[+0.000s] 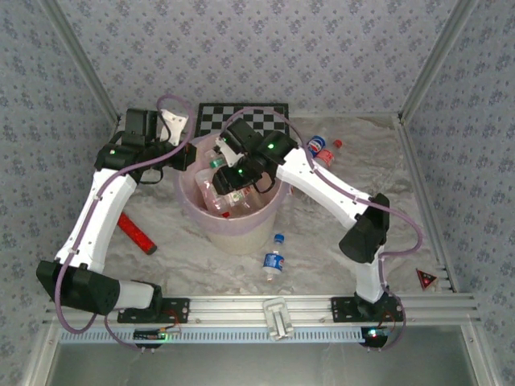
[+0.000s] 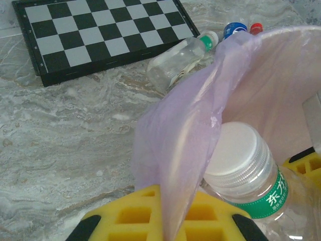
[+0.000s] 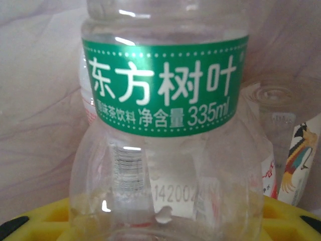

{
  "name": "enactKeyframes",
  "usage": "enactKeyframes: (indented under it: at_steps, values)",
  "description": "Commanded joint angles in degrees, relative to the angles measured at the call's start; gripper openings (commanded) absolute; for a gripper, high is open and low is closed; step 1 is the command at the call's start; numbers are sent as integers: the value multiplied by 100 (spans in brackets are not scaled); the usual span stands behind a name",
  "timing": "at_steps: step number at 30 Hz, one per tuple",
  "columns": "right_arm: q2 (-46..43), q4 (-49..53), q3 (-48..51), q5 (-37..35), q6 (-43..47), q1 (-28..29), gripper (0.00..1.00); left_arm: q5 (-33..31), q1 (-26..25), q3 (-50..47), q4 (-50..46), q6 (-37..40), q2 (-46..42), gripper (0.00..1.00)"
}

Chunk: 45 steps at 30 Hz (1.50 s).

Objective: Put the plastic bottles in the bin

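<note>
The cream-white bin (image 1: 239, 233), lined with a pink-lilac bag (image 2: 180, 125), stands mid-table with several clear bottles (image 1: 217, 198) heaped inside. A clear green-labelled bottle (image 3: 165, 90) with a white cap is held within its mouth, just beside the bag. On the table, a blue-capped bottle (image 1: 274, 261) lies in front of the bin. Beyond the bin lie a white-capped bottle (image 2: 178, 63), a second blue-capped bottle (image 2: 234, 28) and a red-capped bottle (image 2: 256, 27).

- Green-labelled bottle (image 3: 165, 150): clear, glossy plastic (label shiny too).
- Bin liner (image 2: 170, 130): thin, translucent lilac plastic film, softly creased.
- Tabletop (image 2: 65, 125): marbled, matt-looking.
</note>
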State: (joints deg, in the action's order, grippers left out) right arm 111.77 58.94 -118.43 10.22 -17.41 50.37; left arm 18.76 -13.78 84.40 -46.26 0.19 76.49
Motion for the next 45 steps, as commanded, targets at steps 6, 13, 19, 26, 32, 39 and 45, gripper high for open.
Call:
enactKeyframes:
  at_steps: [6,13,19,26,32,39,45]
  values:
    - [820,-117,288,-40,-48,172,48,365,-19,-101,-293,-54,-121,0]
    - [852,-287,400,-5,-166,223,76,389,-19,-109,-286,-54,-90,0]
    - [547,224,-321,-168,103,192,92,382,-19,-105,-287,-45,-75,0]
    - [-39,334,-942,-220,493,89,100,365,-19,-103,-287,-46,-64,0]
    - [-989,-87,-489,-66,642,-196,100,347,-15,-99,-304,-36,-65,0]
    - [-2285,-870,770,121,346,-948,100,339,-11,-99,-298,-36,-69,0]
    - [-3334,-1451,2146,-142,-173,-1710,100,331,-11,-99,-313,-32,-71,0]
